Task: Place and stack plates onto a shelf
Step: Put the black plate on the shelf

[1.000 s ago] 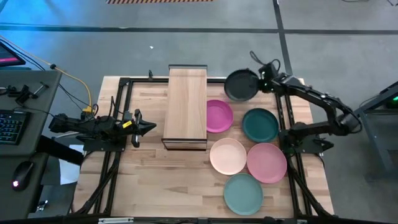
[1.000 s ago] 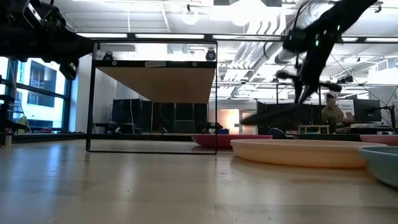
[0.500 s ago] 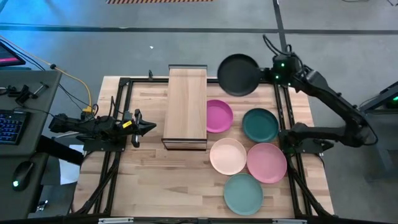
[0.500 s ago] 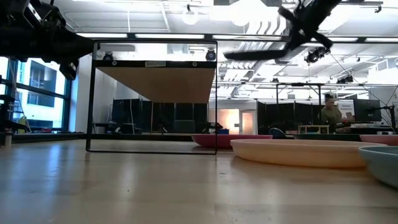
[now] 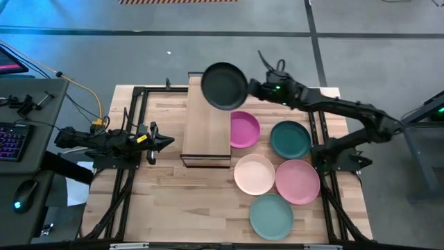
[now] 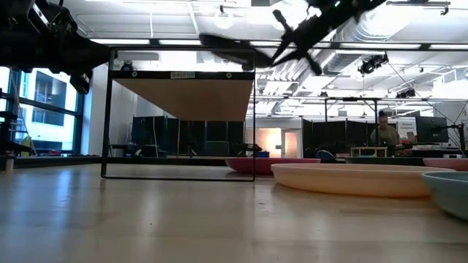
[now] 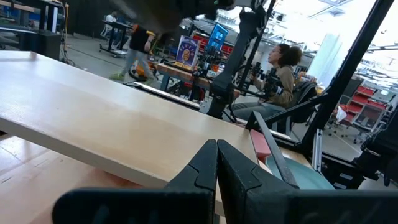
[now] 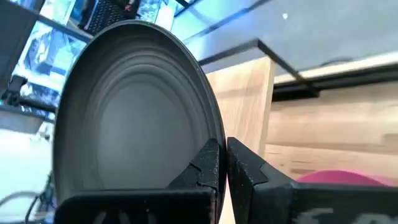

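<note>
My right gripper (image 5: pixel 251 89) is shut on the dark grey-black plate (image 5: pixel 224 86) and holds it in the air over the far end of the wooden shelf (image 5: pixel 208 118). The low view shows the plate (image 6: pixel 228 48) above the shelf top (image 6: pixel 183 73). On the table to the right of the shelf lie the magenta (image 5: pixel 243 129), dark green (image 5: pixel 290 139), cream (image 5: pixel 254 173), pink (image 5: pixel 297 181) and light teal (image 5: pixel 271 216) plates. My left gripper (image 5: pixel 168 142) waits shut, left of the shelf. My right gripper pinches the dark plate's rim (image 8: pixel 213 134) on its right side between the two fingers. The fingers (image 8: pixel 245 171) come roughly level from the table's right. The plate is lifted clear, a little tilted, and reaches out from the fingers toward the left over the shelf (image 8: pixel 245 87).
The shelf stands on a dark frame (image 6: pixel 106 124) left of centre, and dark rails (image 5: pixel 135 104) run along the table's sides. A keyboard and mouse (image 5: pixel 26 191) sit off the table's left. People (image 7: pixel 280 68) are in the room beyond.
My right gripper has carried the dark plate up from low over the table's far right area and toward the left. The plate has risen above the shelf top's height and now hangs over the shelf's far end. The other plates have stayed put.
</note>
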Available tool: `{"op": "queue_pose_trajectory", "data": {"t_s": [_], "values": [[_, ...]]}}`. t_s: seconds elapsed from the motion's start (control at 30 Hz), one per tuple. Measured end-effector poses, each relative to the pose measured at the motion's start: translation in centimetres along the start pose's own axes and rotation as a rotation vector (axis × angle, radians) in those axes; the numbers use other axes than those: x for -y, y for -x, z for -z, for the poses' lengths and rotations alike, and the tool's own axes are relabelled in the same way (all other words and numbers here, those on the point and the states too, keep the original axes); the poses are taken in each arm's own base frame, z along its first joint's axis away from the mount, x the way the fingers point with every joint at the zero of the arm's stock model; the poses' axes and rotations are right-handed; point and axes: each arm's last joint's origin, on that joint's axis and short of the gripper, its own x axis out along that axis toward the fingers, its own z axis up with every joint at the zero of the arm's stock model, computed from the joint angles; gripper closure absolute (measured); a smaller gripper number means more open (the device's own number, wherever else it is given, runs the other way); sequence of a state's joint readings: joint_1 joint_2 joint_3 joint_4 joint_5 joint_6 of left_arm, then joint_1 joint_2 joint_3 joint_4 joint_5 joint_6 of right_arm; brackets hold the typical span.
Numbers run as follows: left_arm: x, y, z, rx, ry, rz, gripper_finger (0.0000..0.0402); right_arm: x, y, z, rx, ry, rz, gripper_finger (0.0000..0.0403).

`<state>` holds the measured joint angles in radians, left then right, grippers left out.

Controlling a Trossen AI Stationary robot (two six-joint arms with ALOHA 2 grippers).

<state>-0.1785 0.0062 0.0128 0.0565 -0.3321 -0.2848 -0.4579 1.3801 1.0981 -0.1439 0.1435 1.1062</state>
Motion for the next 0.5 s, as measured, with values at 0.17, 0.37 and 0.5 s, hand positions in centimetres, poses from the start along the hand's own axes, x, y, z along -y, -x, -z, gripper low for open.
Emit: {"op": "queue_pose_trajectory", "data": {"t_s": [0.17, 0.37, 0.5], "values": [[0.0, 0.0, 0.0, 0.0, 0.0, 0.0, 0.0401, 1.3, -3.3, 0.8, -0.053, -0.096, 0.033, 0.0403], [0.0, 0.0, 0.0, 0.0, 0.0, 0.0, 0.0401, 1.2, -5.3, 2.1, -0.093, -0.12, 0.065, 0.0403], [0.0, 0.0, 0.0, 0.0, 0.0, 0.0, 0.0401, -1.4, -6.5, 1.9, -0.135, -0.01, 0.117, 0.0403]]}}
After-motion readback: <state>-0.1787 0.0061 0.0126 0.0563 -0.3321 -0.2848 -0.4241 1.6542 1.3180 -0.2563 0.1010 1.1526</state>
